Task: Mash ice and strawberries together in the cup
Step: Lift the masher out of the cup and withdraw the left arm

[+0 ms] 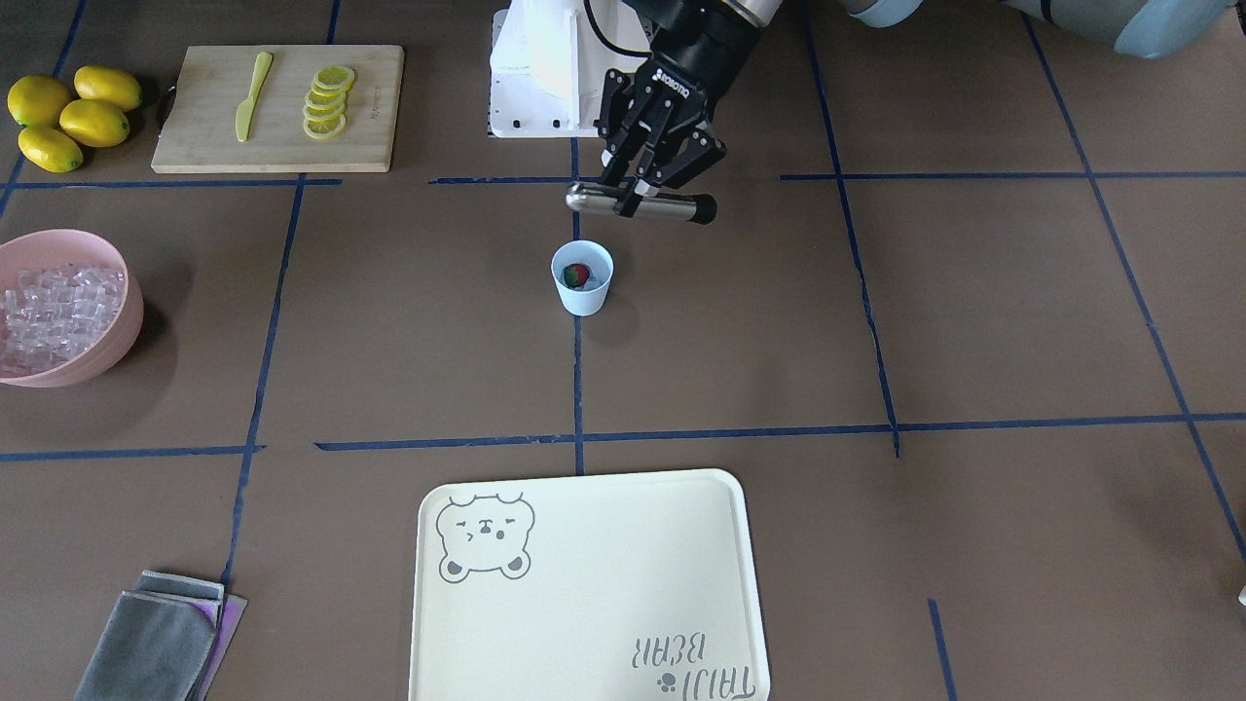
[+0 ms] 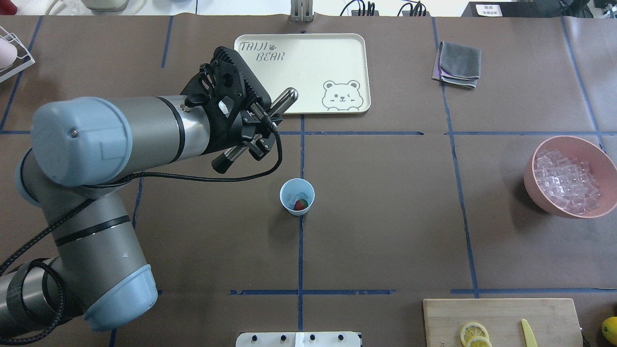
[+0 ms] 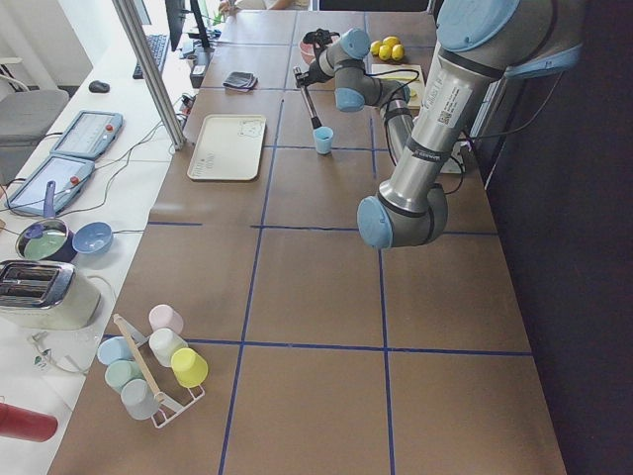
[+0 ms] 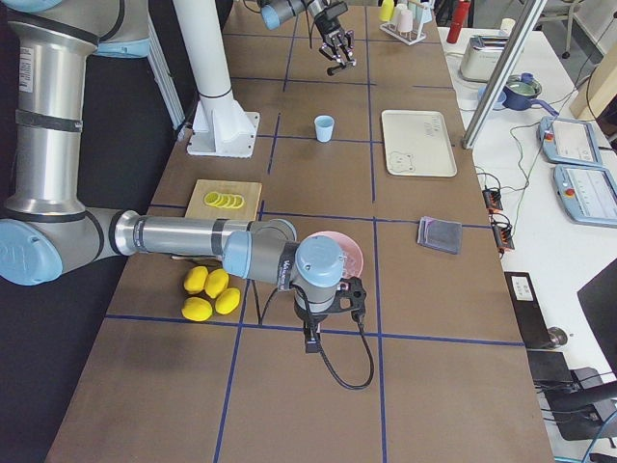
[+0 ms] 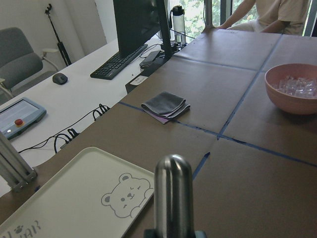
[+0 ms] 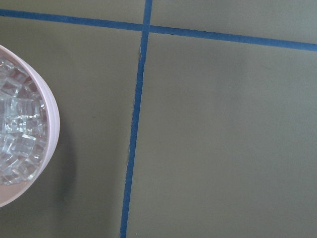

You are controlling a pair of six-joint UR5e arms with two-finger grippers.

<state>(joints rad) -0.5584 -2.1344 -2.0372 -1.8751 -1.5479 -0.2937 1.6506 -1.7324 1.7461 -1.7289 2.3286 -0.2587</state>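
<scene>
The pale blue cup (image 1: 582,289) stands upright at the table's middle; it also shows in the overhead view (image 2: 297,196). Inside it lie a red strawberry (image 1: 577,276) with some green and a few clear ice cubes (image 2: 291,197). My left gripper (image 1: 637,198) is shut on a steel muddler (image 1: 592,200) with a black end. It holds the muddler tilted in the air, black end lower, above the cup and off to the robot's left, clear of it. The right gripper (image 4: 309,338) hangs by the pink bowl (image 4: 343,253). It is open.
The pink bowl (image 1: 109,343) full of ice cubes (image 1: 54,307) sits at the robot's right. A cutting board (image 1: 282,146) carries lemon slices (image 1: 326,102) and a yellow knife (image 1: 251,95); whole lemons (image 1: 73,117) lie beside it. A cream bear tray (image 1: 584,584) and grey cloth (image 1: 156,643) lie across the table.
</scene>
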